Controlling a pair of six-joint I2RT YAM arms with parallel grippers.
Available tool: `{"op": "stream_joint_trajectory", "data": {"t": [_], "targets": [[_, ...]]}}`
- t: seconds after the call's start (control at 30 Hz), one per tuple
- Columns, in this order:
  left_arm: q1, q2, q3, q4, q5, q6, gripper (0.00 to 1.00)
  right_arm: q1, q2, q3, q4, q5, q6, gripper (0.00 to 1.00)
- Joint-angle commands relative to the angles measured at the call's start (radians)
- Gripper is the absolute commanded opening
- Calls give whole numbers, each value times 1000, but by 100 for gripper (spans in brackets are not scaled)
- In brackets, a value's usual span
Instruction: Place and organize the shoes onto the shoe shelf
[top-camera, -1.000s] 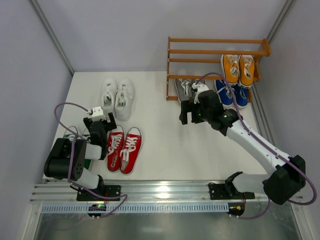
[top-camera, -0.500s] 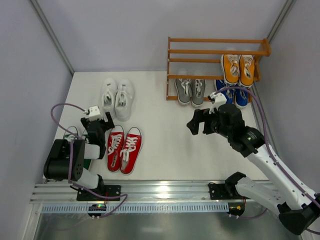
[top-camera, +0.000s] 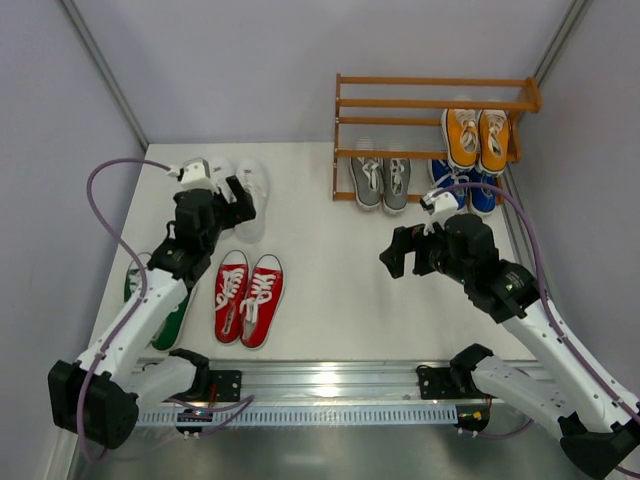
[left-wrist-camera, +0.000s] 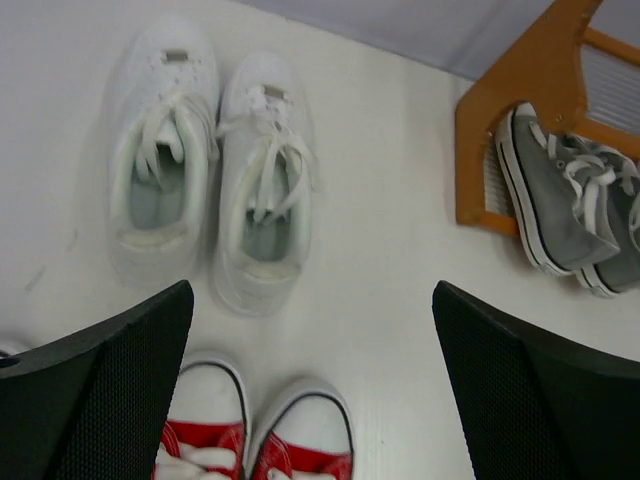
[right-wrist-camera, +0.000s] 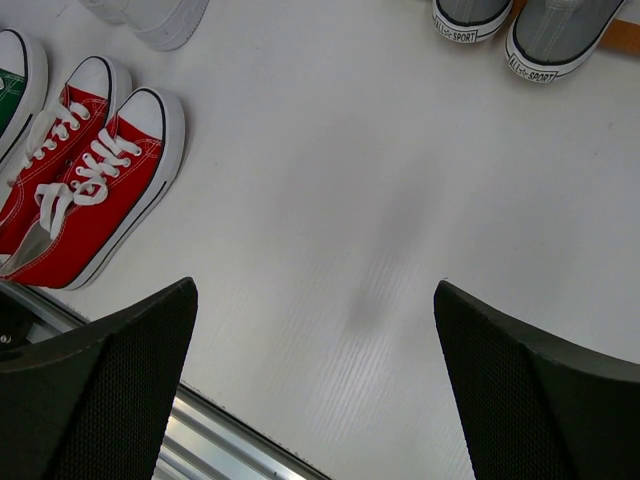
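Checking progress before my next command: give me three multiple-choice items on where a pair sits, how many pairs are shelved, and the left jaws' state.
1. Where is the orange pair?
A. on the table
B. on the shelf
C. beside the red pair
2. How many pairs are on the shelf?
A. one
B. three
C. five
3. The left jaws are:
A. open, empty
B. shut on a red shoe
C. shut on a white shoe
Answers: B, it sits above the blue pair; B, grey pair, blue, orange; A, fingers spread, nothing between.
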Motion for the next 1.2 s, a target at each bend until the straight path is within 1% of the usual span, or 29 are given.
{"op": "stream_joint_trajectory", "data": {"t": [0.0, 0.03, 0.07, 0.1, 0.13, 0.17, 0.2, 0.23, 0.27, 0.3, 0.33, 0.37, 0.53, 0.67, 0.7, 0.73, 0.8, 0.83, 0.9, 0.97, 1.07, 1.13, 1.17], "targets": [[-1, -40, 16, -359, 146, -248, 100, 5, -10, 1, 8, -21, -46, 100], [-10, -46, 39, -418, 158, -274, 100, 5, -8, 1, 10, -24, -48, 100], [-21, -45, 50, -518, 166, -304, 100, 5, -2, -1, 13, -29, -54, 100], [-41, -36, 65, -576, 160, -366, 100, 7, 1, -2, 17, -36, -55, 100], [-88, -5, 94, -626, 157, -391, 100, 4, 6, -2, 22, -39, -58, 100], [-119, 27, 119, -732, 151, -422, 100, 5, 13, -4, 25, -41, -63, 100], [-153, 62, 143, -785, 143, -437, 100, 5, 16, -4, 25, -44, -64, 100], [-227, 102, 173, -843, 126, -462, 100, 4, 21, -4, 28, -45, -67, 100], [-269, 204, 261, -923, 31, -476, 100, 5, 26, -1, 30, -45, -72, 100], [-311, 248, 300, -1041, -25, -486, 100, 5, 32, 1, 28, -45, -75, 100], [-366, 292, 337, -1086, -76, -491, 100, 5, 33, 4, 25, -44, -78, 100], [-372, 353, 363, -1111, -101, -488, 100, 5, 32, 5, 24, -42, -75, 100], [-346, 447, 404, -1178, -121, -425, 100, 5, 23, 8, 2, -33, -80, 100], [-285, 403, 403, -1198, -87, -375, 100, 4, 12, 7, -10, -7, -86, 100], [-239, 382, 380, -1197, -73, -336, 100, 5, 12, 7, -12, -6, -86, 100], [-213, 375, 365, -1194, -14, -313, 100, 5, 13, 5, -12, -6, -83, 100], [-146, 374, 334, -1178, 52, -246, 100, 5, 19, 2, -12, -7, -78, 100], [-138, 384, 311, -1177, 103, -224, 100, 5, 22, 1, -10, -9, -75, 100], [-116, 407, 282, -1180, 155, -177, 100, 5, 33, 2, -12, -7, -71, 100], [-109, 449, 242, -1184, 201, -126, 100, 5, 39, 1, -10, -7, -63, 100], [-104, 489, 194, -1146, 298, -71, 100, 5, 49, 2, -7, -10, -60, 100], [-104, 504, 181, -1120, 307, -46, 100, 5, 52, 4, -9, -3, -58, 100], [-105, 512, 171, -1111, 338, -36, 100, 5, 53, 4, -9, -1, -54, 100]]}}
